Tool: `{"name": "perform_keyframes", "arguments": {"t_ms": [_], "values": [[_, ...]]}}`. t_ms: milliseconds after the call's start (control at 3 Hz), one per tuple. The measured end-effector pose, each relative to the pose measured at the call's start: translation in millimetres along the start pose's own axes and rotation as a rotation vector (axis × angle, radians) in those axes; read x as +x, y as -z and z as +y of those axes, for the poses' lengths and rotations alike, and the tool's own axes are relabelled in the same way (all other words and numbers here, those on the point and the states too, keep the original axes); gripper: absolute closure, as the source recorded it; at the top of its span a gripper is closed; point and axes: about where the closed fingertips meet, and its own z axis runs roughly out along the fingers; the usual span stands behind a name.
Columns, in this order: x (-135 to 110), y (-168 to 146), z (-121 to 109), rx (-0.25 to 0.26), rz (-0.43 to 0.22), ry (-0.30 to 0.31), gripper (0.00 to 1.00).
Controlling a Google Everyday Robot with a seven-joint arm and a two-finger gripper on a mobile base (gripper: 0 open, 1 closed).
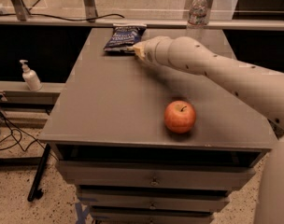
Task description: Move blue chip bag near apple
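Note:
The blue chip bag (123, 37) lies flat at the far left corner of the grey cabinet top (109, 111). The apple (180, 116) stands near the front edge, right of the middle. My arm reaches from the right across the top, and the gripper (135, 50) is at the bag's near right corner, mostly hidden behind the wrist. Whether it touches the bag I cannot tell.
A clear water bottle (197, 9) stands at the far right of the top. A white pump bottle (30, 76) sits on a low ledge to the left. Cables (6, 129) trail on the floor at the left. Drawers are below the top.

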Motion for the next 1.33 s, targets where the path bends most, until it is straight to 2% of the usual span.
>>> {"name": "perform_keyframes", "arguments": {"t_ms": [333, 667, 1333], "values": [[-3, 50, -3, -0.055, -0.008, 0.025, 1.0], [-1, 102, 3, -0.143, 0.004, 0.064, 1.0], [34, 200, 33, -0.365, 0.11, 0.104, 1.0]]}}
